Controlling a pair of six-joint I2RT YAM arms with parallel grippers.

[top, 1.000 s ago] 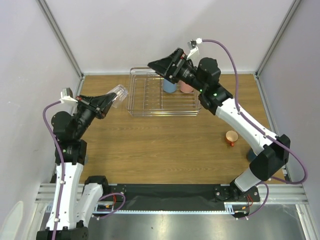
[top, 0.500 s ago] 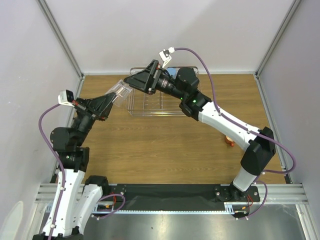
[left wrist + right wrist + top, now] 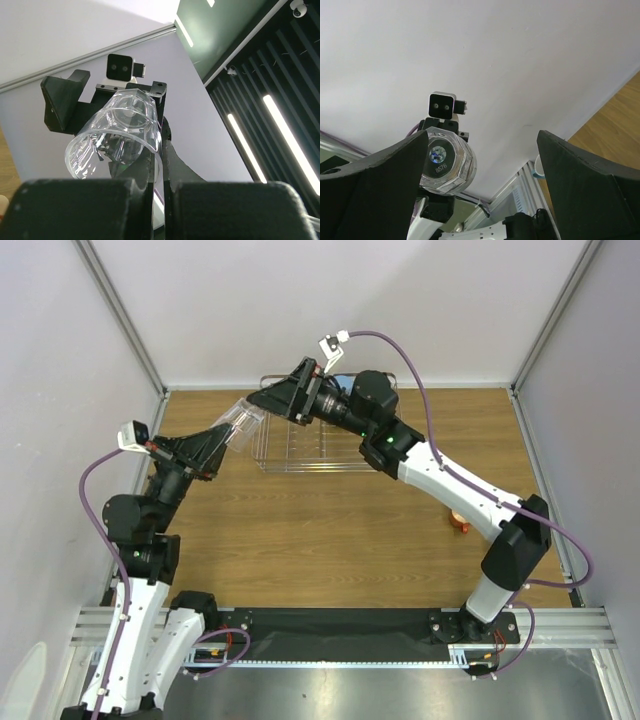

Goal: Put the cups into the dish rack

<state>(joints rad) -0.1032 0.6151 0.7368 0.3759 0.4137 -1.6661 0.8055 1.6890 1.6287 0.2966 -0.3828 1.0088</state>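
Brown wooden tabletop point(image 3: 300, 530), walls on three sides. Silver wire dish rack point(image 3: 310, 455) sits flat at the far edge, near mid-width, long side along the back wall. One small orange cup point(image 3: 461, 525) on the right half — well apart from the rack, mostly hidden behind the right arm, so upright or tipped can't be told.

On my overhead feed I see a brown wooden tabletop point(image 3: 300, 530) boxed in by pale walls point(image 3: 330, 300), with grey metal posts point(image 3: 118, 310) in the upper corners. A black strip point(image 3: 330, 624) crosses the lower frame above a steel ledge point(image 3: 400, 685). My left wrist feed shows a dark slatted ceiling point(image 3: 300, 65) with bright strip lights point(image 3: 290, 137) at right.
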